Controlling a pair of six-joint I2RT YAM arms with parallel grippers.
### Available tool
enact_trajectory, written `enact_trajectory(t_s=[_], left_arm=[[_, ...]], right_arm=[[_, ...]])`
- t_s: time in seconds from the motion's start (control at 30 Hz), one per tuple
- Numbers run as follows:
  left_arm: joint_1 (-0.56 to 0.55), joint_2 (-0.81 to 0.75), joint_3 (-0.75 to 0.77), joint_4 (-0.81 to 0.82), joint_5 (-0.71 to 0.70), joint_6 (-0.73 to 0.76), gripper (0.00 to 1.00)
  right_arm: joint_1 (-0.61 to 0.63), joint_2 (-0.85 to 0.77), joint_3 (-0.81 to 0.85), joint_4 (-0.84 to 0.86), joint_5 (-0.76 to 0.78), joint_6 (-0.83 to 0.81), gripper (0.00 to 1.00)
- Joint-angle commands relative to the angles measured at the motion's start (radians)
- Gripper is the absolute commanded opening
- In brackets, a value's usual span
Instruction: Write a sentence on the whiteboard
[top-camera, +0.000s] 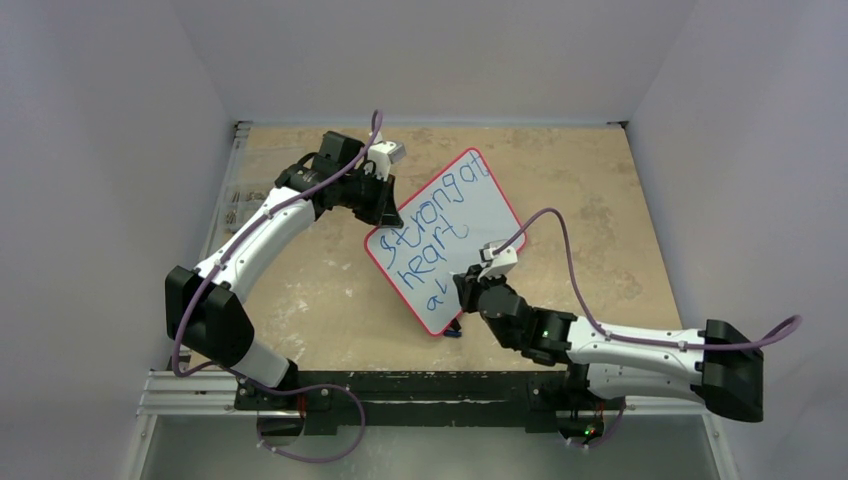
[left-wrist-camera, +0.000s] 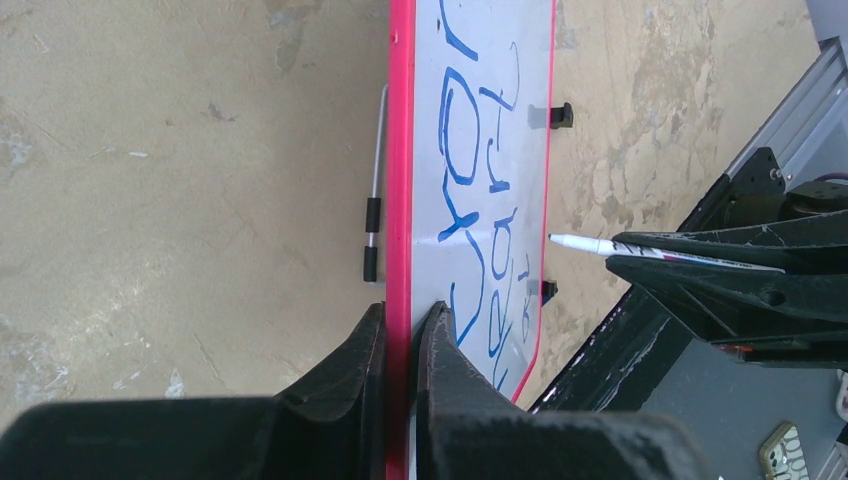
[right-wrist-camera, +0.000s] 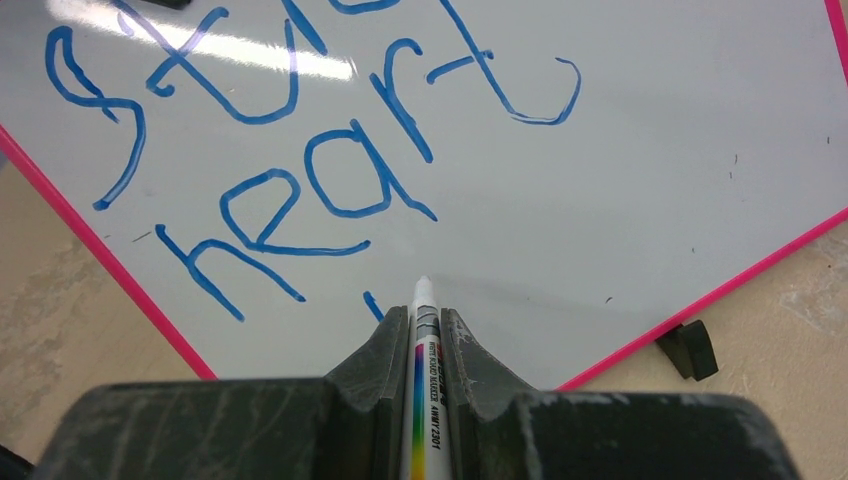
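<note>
left gripper (left-wrist-camera: 408, 312) clamped on edge of glossy white red-framed whiteboard (top-camera: 485, 225) | right gripper (right-wrist-camera: 422, 322) clamped on white marker (right-wrist-camera: 423, 300), tip near blue sentence (top-camera: 425, 255)

Pale lavender walls (top-camera: 95, 120); mottled tan tabletop (top-camera: 600, 200).

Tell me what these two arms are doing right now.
The left gripper clamps the whiteboard by its red-pink edge, steadying it. The right gripper holds a marker, tip close to the board just under "heart". The sentence reads "strong at heart" in blue, with a third line barely begun.
</note>
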Motion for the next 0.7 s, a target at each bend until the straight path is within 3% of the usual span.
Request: enact_trajectory(t_s=[0.0, 0.67], left_arm=[[0.018, 0.038, -0.021, -0.161, -0.368, 0.139, 0.00], [0.037, 0.046, -0.020, -0.169, -0.396, 0.139, 0.00]], right_arm=[[-0.026, 0.014, -0.017, 0.102, -0.017, -0.008, 0.00], [-0.099, 0.061, -0.094, 0.187, -0.139, 0.020, 0.00]])
